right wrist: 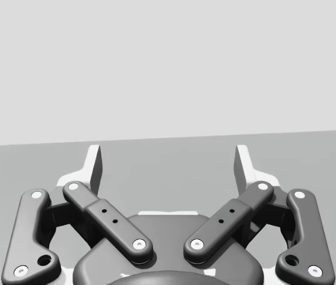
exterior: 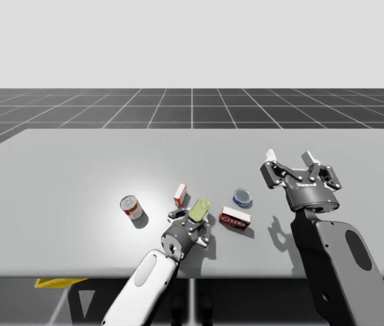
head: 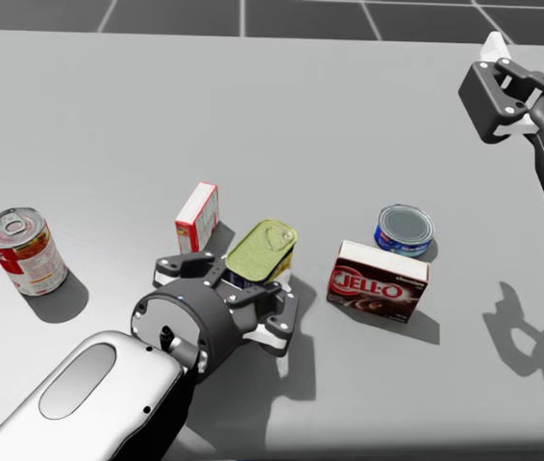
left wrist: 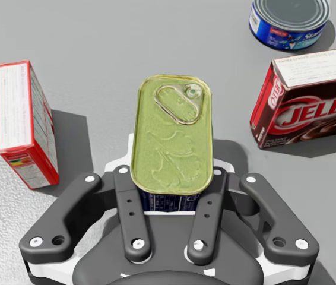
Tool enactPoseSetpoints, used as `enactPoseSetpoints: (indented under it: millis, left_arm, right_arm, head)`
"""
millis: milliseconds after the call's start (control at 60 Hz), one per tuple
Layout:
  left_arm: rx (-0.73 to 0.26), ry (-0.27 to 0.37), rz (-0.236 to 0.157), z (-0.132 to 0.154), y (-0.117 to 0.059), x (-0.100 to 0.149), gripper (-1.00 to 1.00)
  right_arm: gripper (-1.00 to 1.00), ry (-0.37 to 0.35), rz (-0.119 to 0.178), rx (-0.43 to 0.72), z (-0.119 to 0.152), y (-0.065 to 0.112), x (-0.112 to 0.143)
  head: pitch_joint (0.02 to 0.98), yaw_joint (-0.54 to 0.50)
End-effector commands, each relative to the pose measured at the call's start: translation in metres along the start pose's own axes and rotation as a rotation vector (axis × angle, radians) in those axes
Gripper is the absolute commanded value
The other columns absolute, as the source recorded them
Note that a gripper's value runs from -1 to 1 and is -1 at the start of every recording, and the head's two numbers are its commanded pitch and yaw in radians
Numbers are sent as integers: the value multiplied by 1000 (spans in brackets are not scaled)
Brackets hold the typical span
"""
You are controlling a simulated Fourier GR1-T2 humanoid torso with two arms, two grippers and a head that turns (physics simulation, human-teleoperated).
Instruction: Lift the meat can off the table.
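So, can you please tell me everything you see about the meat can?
The meat can is an oblong tin with rounded corners, a closed greenish-gold lid with a pull tab, and dark blue sides. It is tilted, lid facing up toward my head. My left gripper is shut on its long sides. It is between a red-and-white box and a dark red box, touching neither.
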Motion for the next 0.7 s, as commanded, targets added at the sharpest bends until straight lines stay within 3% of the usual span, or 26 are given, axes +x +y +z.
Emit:
enactPoseSetpoints:
  millis: [17, 500, 700]
  left_arm:
    - [-44, 24, -21, -1, 1, -6, 1000]
    - [-67, 17, -21, -1, 0, -6, 998]
    - [-68, 16, -19, -1, 0, -6, 1000]
  right_arm:
    - [-1000, -1, 2, -3, 0, 0, 0]
    - [-1000, -4, 1, -11, -1, -1, -1]
    - [-1000, -2, 2, -10, 0, -1, -1]
  head:
    - [819, -64]
    - [538, -63]
    - [489, -64]
